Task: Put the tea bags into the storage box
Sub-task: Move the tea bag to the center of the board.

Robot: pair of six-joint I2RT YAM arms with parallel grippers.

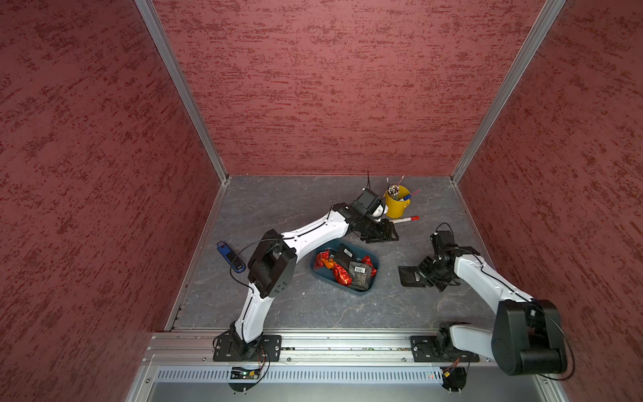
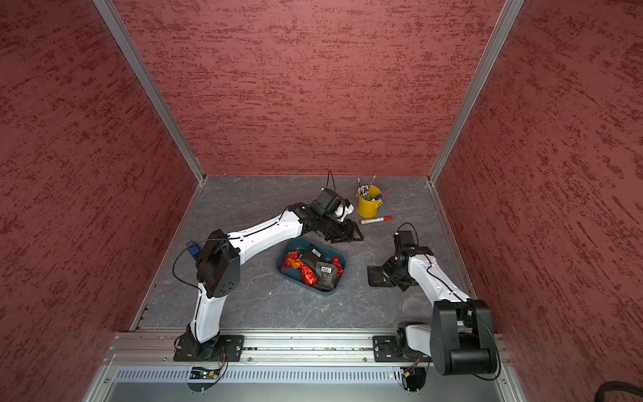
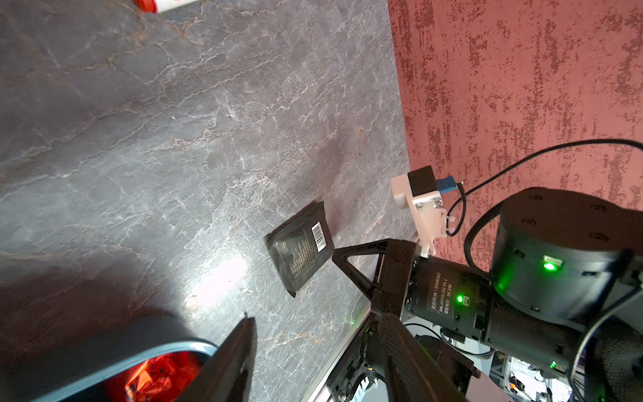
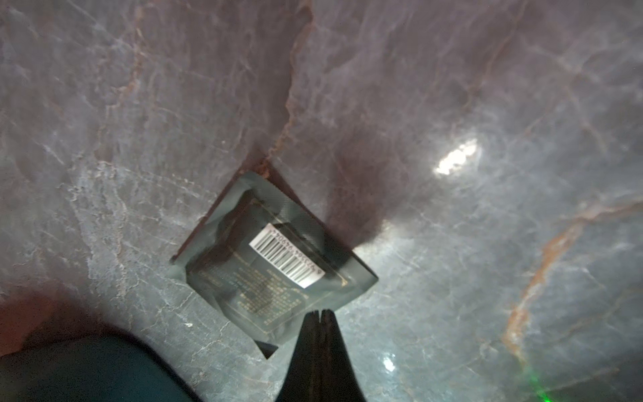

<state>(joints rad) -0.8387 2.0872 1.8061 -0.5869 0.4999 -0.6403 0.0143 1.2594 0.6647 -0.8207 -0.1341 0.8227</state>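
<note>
Here, right gripper [image 1: 421, 276] clamps sealed edge of flat black foil tea bag [image 1: 407, 276], three o'clock of teal plastic storage box [image 1: 364, 291]; likely light, floppy, slick. Left gripper [image 1: 391, 235] open, empty.

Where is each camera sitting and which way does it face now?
Both top views: high over the arm bases, looking down at the table; left arm and right arm show.
Left wrist: on the left arm, looking past the open left end effector toward the right arm; storage box shows.
Right wrist: looks down past the shut right end effector pinching the black tea bag.
Shared: both wrist views show that bag.
</note>
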